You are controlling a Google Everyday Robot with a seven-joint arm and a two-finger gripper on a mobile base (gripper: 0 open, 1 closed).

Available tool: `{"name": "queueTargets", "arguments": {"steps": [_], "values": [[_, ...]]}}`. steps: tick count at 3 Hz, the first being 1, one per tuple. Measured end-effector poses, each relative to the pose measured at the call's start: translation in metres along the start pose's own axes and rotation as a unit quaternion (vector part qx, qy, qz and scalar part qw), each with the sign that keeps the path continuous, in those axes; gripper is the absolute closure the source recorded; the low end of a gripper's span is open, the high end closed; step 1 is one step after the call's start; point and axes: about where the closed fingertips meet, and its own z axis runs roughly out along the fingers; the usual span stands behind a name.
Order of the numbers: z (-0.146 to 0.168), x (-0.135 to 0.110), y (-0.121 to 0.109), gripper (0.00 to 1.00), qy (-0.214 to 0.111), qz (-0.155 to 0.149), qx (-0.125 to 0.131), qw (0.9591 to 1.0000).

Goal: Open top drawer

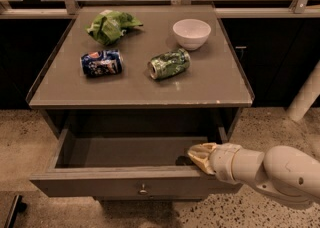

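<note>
Where the camera view looks down on it, the top drawer [100,184] stands pulled well out from under the bench [210,89], its front panel nearest the camera and a small round knob [143,189] at the panel's middle. At the right end of the drawer's front rim sits the hand [201,156], tan at its tip and touching the rim's inner edge; its fingers are pressed together. Its white arm [272,169] runs off to the lower right. On the bench top are a crumpled green bag [111,25], a white bowl [191,33], and a blue can [101,63] and a green can [170,63], both on their sides.
</note>
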Motion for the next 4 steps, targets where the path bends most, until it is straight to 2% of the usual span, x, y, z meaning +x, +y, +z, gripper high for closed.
{"name": "queueTargets", "arguments": {"steps": [1,2,3,4], "values": [[-0.001,0.006,0.012,1.00,0.004,0.005,-0.004,1.0000],[-0.005,0.000,0.021,1.00,0.007,-0.010,0.007,0.9999],[-0.017,-0.031,0.017,1.00,0.021,-0.055,0.041,0.9974],[-0.034,-0.071,0.016,0.82,0.051,-0.118,0.076,0.9888]]}}
